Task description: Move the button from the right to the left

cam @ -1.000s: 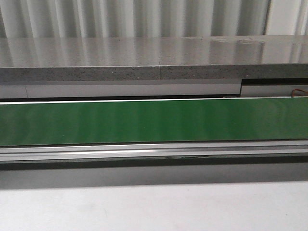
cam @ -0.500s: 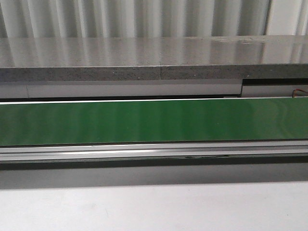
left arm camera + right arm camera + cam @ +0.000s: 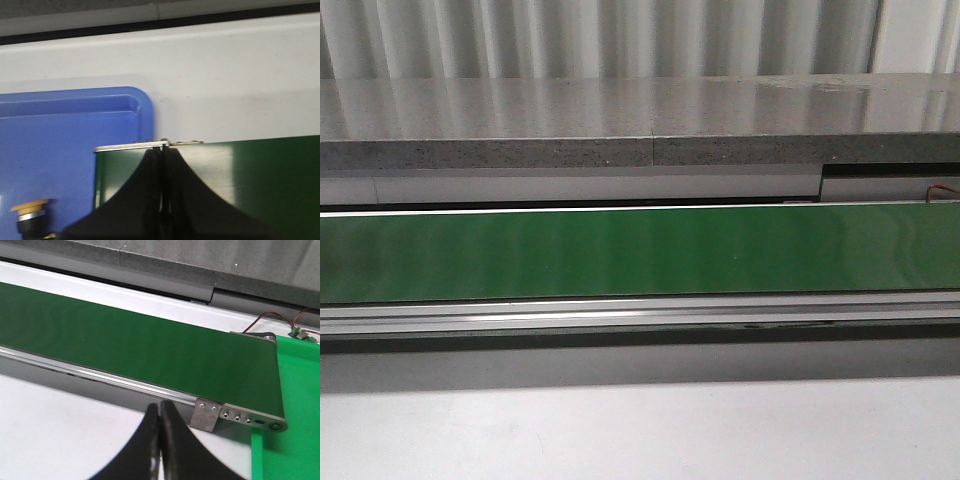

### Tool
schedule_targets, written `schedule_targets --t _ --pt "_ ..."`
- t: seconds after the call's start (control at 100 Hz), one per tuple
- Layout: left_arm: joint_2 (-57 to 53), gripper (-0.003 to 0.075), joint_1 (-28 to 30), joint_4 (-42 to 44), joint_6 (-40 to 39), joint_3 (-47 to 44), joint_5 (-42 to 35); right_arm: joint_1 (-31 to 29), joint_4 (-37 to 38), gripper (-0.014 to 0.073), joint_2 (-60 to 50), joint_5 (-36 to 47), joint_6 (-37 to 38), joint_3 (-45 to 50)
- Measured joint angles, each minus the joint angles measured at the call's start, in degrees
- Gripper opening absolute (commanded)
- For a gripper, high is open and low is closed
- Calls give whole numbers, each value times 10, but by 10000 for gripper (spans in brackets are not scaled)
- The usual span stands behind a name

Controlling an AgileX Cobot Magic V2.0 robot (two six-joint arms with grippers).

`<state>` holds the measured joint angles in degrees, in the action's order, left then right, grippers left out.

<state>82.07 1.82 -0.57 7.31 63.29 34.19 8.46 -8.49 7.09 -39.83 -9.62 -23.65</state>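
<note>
A button point(image 3: 31, 212) with a yellow cap and black collar lies on the blue tray point(image 3: 75, 130) in the left wrist view, partly cut off by the frame edge. My left gripper point(image 3: 162, 150) is shut and empty, over the end of the green conveyor belt point(image 3: 260, 175) beside the tray. My right gripper point(image 3: 160, 410) is shut and empty, over the white table just in front of the belt point(image 3: 125, 345). Neither gripper shows in the front view, and no button shows on the belt point(image 3: 640, 250) there.
A green tray point(image 3: 295, 405) lies at the belt's right end, with red wires point(image 3: 270, 317) behind it. A grey stone ledge point(image 3: 640, 125) runs behind the belt. The metal belt frame point(image 3: 640, 315) and a bracket point(image 3: 206, 416) sit along the front.
A small dark mark on the belt's front frame has shifted to the right. Nothing else has moved in the front view.
</note>
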Motion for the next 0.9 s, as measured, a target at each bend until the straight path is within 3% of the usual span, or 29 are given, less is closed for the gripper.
schedule_targets --t 0.32,0.9 --pt "-102 -20 -68 -61 -1 -114 -64 0 0 -67 0 0 0 0" --pt "-467 -20 -69 -86 -2 -313 -130 0 0 -67 0 0 0 0"
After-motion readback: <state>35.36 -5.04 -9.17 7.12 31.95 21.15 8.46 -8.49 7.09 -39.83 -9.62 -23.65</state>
